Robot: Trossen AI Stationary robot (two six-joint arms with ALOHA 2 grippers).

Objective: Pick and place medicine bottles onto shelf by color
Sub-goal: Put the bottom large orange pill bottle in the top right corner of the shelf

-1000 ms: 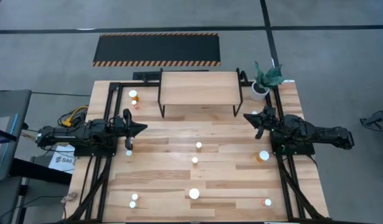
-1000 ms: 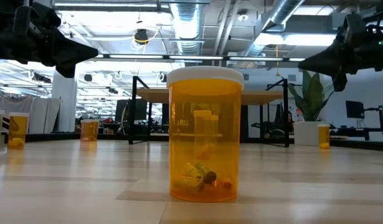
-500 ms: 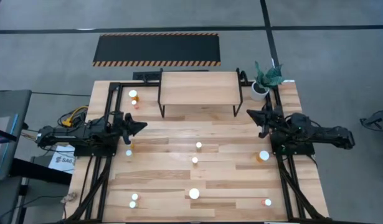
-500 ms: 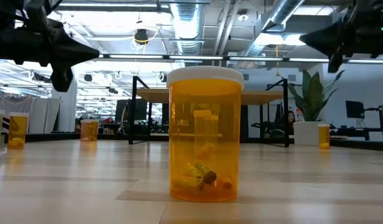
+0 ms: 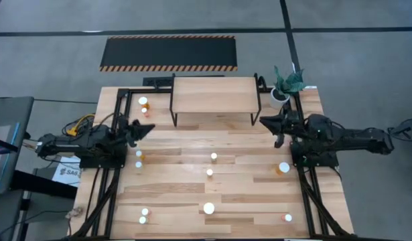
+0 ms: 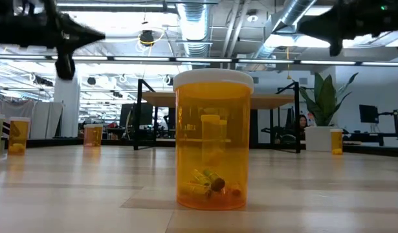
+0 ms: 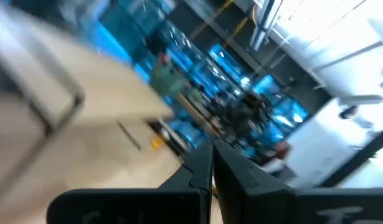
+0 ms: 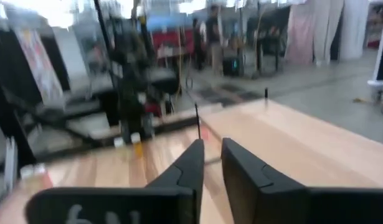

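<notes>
Medicine bottles [image 5: 209, 208] seen scattered upright over plank tabletop [image 5: 179, 191]; none yet on shelf [image 5: 214, 95] at far edge. Large orange bottle [image 6: 213, 140] judged light, rigid plastic, smooth-walled, likely slippery; a few pills seen inside. Grip best taken across body below white cap, kept upright. Left gripper [image 5: 146, 128] held above table's left side, fingers together, nothing held. Right gripper [image 5: 266, 121] beside shelf's right legs, fingers slightly parted, nothing held.
</notes>
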